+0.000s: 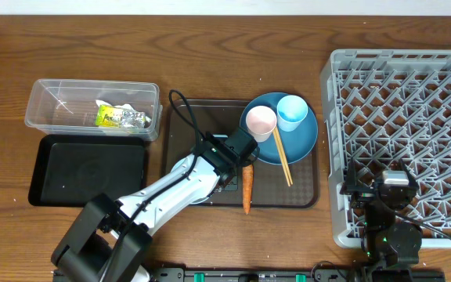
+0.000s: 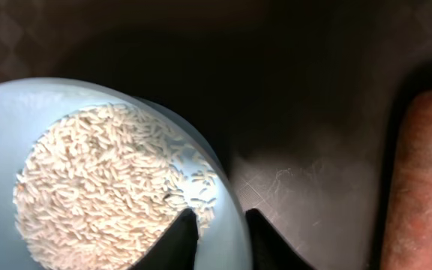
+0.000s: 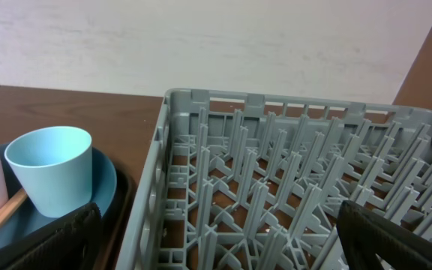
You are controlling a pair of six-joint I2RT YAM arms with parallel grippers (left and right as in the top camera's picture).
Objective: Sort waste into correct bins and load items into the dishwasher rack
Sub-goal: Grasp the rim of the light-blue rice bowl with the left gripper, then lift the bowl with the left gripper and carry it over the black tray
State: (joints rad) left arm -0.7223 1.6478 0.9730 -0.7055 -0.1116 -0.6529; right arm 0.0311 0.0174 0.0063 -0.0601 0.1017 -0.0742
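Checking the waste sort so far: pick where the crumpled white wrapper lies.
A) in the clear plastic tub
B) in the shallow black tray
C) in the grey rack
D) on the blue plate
A: the overhead view shows the wrapper lying inside the clear tub, against its near wall.

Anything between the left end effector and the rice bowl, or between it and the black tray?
Nothing visible. The left end effector straddles the rim of the rice bowl; only the edge of the serving tray lies toward the black tray.
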